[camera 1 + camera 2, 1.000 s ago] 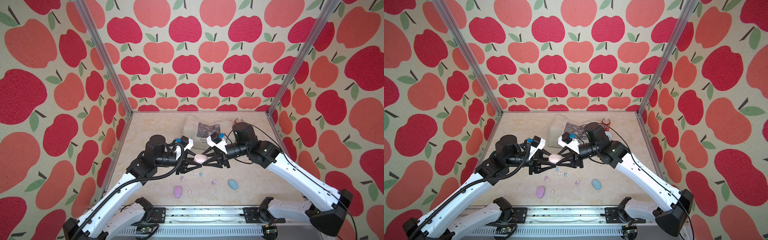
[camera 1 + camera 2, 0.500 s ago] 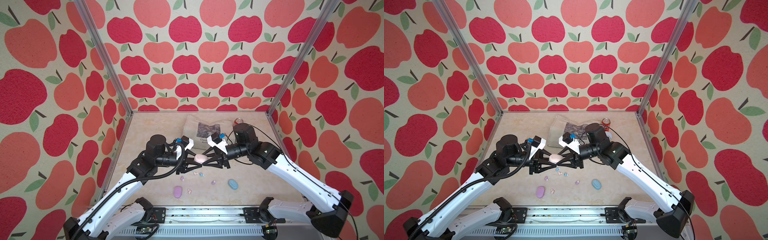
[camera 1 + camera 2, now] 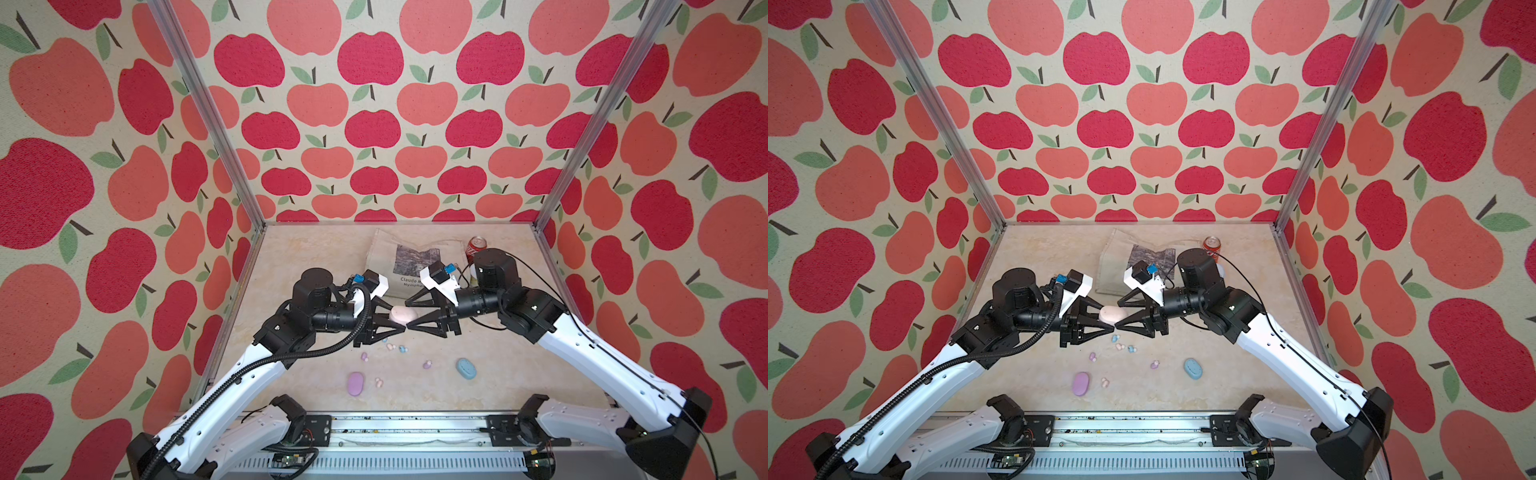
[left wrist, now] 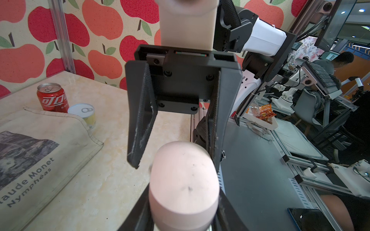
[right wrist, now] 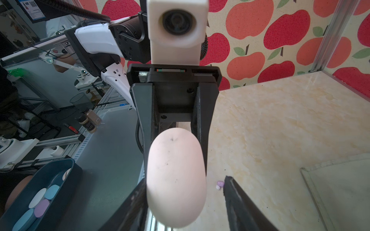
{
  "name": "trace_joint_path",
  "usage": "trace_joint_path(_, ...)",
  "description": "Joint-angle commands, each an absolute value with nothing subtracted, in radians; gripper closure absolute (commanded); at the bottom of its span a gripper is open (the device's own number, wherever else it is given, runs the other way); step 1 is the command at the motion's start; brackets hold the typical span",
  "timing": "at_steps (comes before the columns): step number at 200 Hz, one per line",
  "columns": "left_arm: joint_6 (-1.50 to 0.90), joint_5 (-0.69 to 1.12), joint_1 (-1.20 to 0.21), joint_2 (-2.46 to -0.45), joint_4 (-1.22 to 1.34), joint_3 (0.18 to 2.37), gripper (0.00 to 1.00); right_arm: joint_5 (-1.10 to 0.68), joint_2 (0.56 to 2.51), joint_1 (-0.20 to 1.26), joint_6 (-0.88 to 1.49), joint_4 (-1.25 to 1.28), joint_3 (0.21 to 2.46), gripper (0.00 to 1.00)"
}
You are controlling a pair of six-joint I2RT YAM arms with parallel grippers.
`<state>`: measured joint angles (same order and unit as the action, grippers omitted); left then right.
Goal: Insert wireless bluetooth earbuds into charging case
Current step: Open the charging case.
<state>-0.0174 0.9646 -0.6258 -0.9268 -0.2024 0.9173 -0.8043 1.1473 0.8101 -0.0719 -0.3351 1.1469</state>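
A pale pink oval charging case point(image 3: 402, 314) point(image 3: 1112, 314) hangs above the table's middle, lid closed. My left gripper point(image 3: 398, 318) point(image 4: 183, 216) is shut on one end of the case point(image 4: 183, 180). My right gripper point(image 3: 409, 316) point(image 5: 184, 210) faces it, open, its fingers point(image 5: 236, 200) straddling the other end of the case point(image 5: 176, 180) with a gap on one side. Several tiny earbuds lie on the table below: light blue point(image 3: 402, 349), pale pink point(image 3: 378, 382) and lilac point(image 3: 427, 365) point(image 5: 219, 184). A lilac case point(image 3: 355, 383) and a blue case point(image 3: 466, 368) lie near the front.
A printed cloth tote bag point(image 3: 399, 257) lies flat at the back, with a red cola can point(image 3: 476, 247) and a small tin point(image 4: 84, 114) beside it. Apple-patterned walls close three sides. A dark bin point(image 5: 66, 166) with more cases stands off the table.
My right gripper's jaws have spread apart off the pink case. The left gripper still grips it, and both arms have stayed nearly where they were.
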Motion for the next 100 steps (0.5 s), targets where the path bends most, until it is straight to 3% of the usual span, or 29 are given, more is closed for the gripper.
trace_joint_path(1,-0.013,0.997,-0.642,-0.928,-0.212,0.952,0.97,-0.755,1.13,0.793,-0.037,-0.287,1.126,0.34)
trace_joint_path(100,0.004,0.973,-0.664,-0.926,-0.238,0.947,0.97,-0.755,1.137,0.75,0.076,-0.173,1.1,0.32)
